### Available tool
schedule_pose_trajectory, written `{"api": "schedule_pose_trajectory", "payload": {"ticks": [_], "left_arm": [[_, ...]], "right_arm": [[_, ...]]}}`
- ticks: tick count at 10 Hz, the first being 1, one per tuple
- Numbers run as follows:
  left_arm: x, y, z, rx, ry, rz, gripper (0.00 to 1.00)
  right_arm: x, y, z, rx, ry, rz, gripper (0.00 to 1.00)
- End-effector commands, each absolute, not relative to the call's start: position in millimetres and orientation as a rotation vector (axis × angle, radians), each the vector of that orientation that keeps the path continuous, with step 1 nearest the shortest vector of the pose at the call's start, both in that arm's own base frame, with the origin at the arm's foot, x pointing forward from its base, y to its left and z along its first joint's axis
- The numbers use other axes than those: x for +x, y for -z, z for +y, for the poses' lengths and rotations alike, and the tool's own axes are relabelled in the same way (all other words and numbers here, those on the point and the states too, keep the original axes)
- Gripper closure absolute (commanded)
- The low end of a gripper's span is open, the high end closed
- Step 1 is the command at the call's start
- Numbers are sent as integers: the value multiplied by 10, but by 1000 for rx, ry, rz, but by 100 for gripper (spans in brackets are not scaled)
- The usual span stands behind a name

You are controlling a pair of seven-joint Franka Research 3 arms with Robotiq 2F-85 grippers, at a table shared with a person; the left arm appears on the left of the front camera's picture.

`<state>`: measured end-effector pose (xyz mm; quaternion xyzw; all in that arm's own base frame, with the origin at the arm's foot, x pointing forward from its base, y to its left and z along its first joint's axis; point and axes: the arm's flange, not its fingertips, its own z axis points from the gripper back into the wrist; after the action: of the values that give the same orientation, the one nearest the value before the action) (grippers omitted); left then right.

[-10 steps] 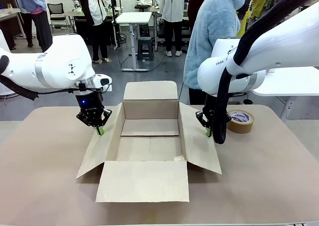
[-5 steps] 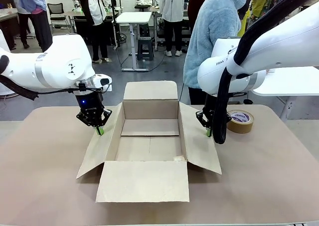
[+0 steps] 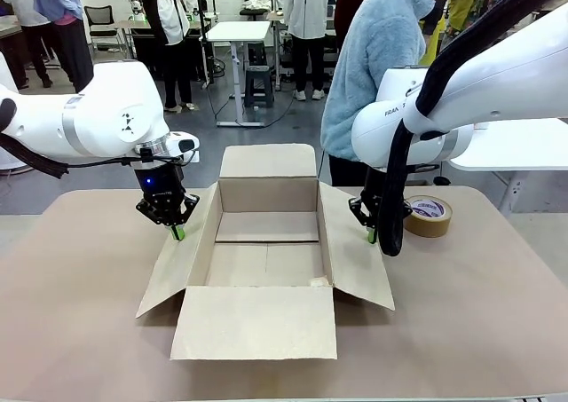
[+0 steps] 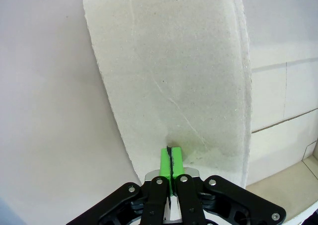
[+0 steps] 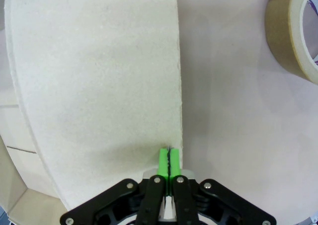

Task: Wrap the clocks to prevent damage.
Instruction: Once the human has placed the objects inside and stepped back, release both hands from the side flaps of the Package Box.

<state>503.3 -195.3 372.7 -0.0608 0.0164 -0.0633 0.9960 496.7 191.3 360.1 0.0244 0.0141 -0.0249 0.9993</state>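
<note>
On a tan table [image 3: 461,331] in a busy workroom sit one open cardboard box [image 3: 266,262] and one tape roll [image 3: 428,216], while the left gripper [image 3: 178,233] and right gripper [image 3: 371,236], jaws pressed together, each touch a side flap.

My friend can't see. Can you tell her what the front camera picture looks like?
An open, empty-looking cardboard box sits on a brown table, with the shut left gripper and right gripper pointing down at its side flaps. A brown tape roll lies right of it; a person stands behind.
</note>
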Motion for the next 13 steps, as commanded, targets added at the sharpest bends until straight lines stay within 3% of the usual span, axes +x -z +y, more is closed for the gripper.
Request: {"api": "schedule_pose_trajectory", "payload": {"ticks": [1, 13], "left_arm": [[5026, -3714, -1947, -110, 134, 37, 99], [5026, -3714, -1947, -110, 134, 37, 99]], "right_arm": [[4958, -3595, 1899, 40, 40, 24, 99], [4958, -3595, 1899, 40, 40, 24, 99]]}}
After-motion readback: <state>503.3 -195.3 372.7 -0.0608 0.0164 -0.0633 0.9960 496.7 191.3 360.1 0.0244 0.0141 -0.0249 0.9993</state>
